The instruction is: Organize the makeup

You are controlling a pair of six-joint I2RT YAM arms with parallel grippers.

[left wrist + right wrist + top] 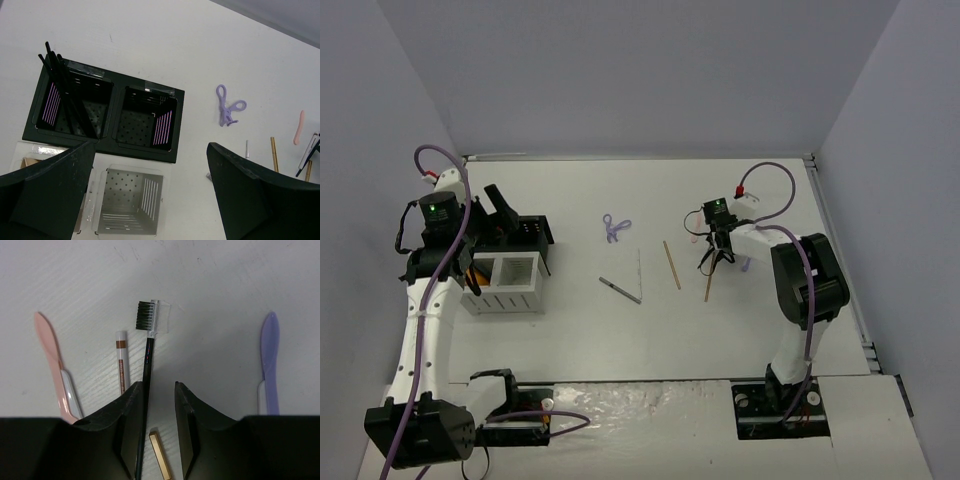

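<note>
Brush (148, 347) lies on the white table (225, 290) between the right gripper's (159, 386) narrowly parted jaws, touching one finger; pink razor (52, 365) and lilac razor (270, 360) flank it. Left gripper (151, 145) gapes wide above the organizer (114, 112). Grey walls (620, 70) surround.

Organizer box (510, 270) at left, brushes (65, 95) standing in its rear-left slot. Mid: eyelash curler (613, 228) behind pencil (618, 288), stick (672, 265) to their rt. Far rt: brow comb-brush (148, 340) lies betw. short pencil (121, 362) & razor (269, 360).

Organizer box (505, 300) on the white table (650, 340)
It stood left of centre, black half above white.
</note>
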